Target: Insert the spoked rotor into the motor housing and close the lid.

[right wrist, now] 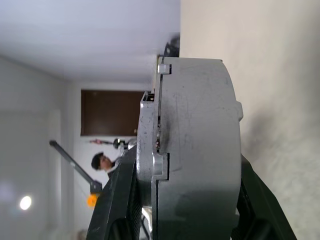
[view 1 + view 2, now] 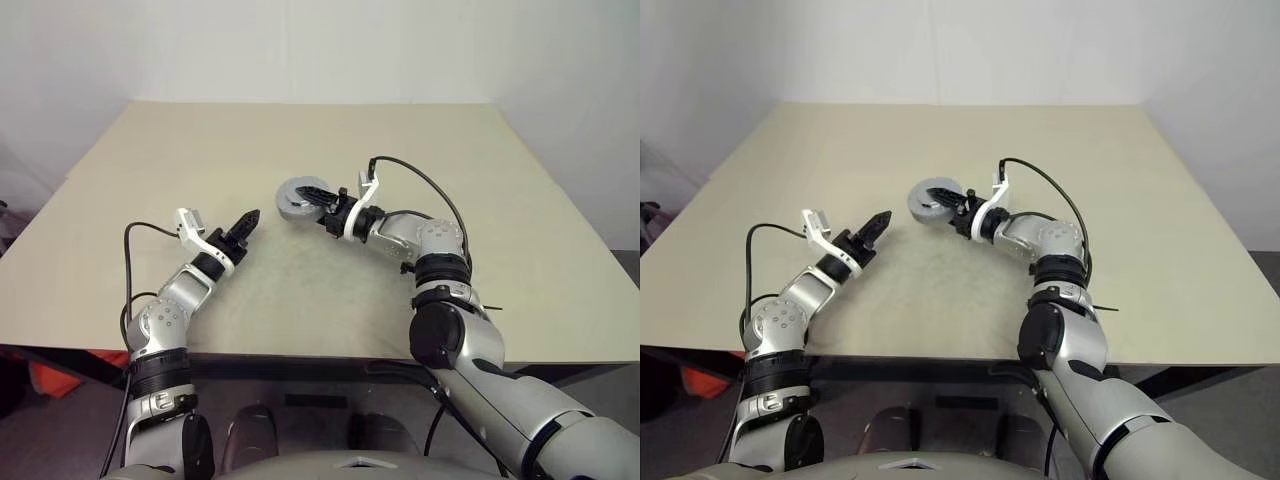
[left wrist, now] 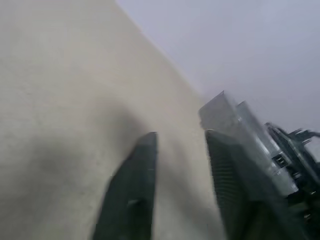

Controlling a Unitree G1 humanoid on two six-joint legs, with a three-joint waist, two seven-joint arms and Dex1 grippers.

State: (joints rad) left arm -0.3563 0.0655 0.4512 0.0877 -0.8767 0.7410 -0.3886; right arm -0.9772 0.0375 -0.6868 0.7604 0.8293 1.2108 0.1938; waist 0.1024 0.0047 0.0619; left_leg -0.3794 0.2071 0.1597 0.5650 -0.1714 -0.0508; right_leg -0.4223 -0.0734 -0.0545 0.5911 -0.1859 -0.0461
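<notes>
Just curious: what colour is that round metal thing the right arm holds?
Plain grey round metal assembly, clearest in the right wrist view.

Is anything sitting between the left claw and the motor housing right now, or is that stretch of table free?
Nothing visible lies between them. The left claw is open above bare table, and the motor housing, lid on, is already gripped across its thickness by the right claw.
</notes>
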